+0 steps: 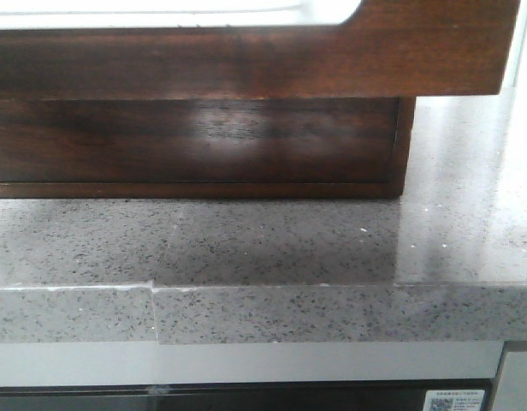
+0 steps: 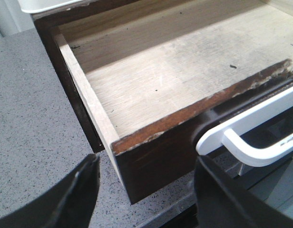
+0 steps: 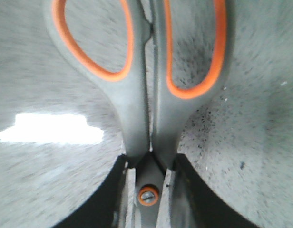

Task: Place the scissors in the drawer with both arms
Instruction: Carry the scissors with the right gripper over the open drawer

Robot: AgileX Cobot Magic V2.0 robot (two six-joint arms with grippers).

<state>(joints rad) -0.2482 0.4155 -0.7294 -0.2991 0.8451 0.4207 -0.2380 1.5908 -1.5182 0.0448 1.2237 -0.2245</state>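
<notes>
white QR-code sticker (image 1: 453, 401), print too small to read

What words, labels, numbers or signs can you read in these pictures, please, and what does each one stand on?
None can be read.
White sticker with a QR code, on the panel below the speckled countertop: its print is too small to read.
Small dark marking on the white handle beside the drawer: blurred, unreadable.
Scissors in the right tool: no lettering visible.

Grey scissors (image 3: 146, 95) (orange-lined loops), reddish-brown drawer (image 1: 246, 94), speckled grey counter (image 1: 246, 248).
</notes>
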